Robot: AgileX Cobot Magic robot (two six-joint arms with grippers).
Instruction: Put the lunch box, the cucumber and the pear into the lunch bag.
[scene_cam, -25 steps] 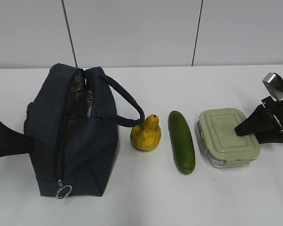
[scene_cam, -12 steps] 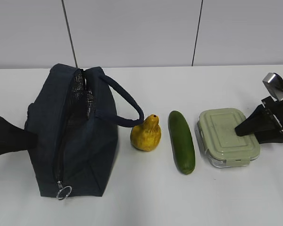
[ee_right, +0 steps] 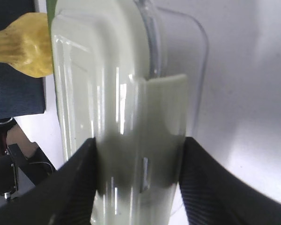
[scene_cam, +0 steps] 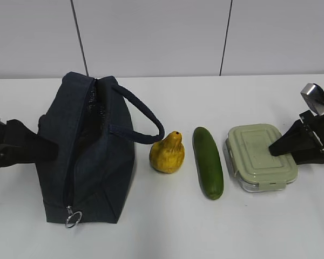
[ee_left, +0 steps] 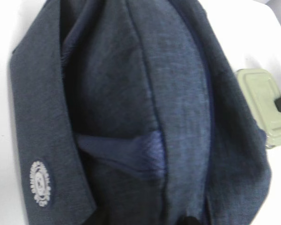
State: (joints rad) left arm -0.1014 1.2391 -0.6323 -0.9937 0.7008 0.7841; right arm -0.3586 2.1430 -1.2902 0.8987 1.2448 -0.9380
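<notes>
- The exterior view alone shows the whole row on the white table (scene_cam: 167, 232): bag (scene_cam: 89, 162) at the left, then pear (scene_cam: 168, 153), cucumber (scene_cam: 207, 162) and box (scene_cam: 261, 156) at the right, all outside the bag.
- Only this view shows the bag's zipper ring (scene_cam: 72, 218) at its near end, the handle (scene_cam: 140, 116) arching right toward the pear, and a dark slit of opening along the top at the far end.
- The left wrist view fills with navy fabric: folds of the bag, a small round white emblem (ee_left: 40, 183) on one panel, and a corner of the box lid at the right edge.
- The right wrist view gives the box close up: the pale green lid, the clear wall, and a snap tab (ee_right: 161, 101) folded over the rim; the pear shows at the upper left.
- Left gripper (scene_cam: 40, 148): comes in well above the table from the left edge, its dark tip against the bag's left side; I cannot tell how far the jaws stand apart or whether they pinch the fabric.
- Right gripper (ee_right: 138, 178): reaches in level from the right, one dark finger (scene_cam: 283, 147) lying over the lid's right part.
- In its wrist view the two fingers straddle the box's short end, pressed against both sides, so it holds the box, which rests on the table.
</notes>
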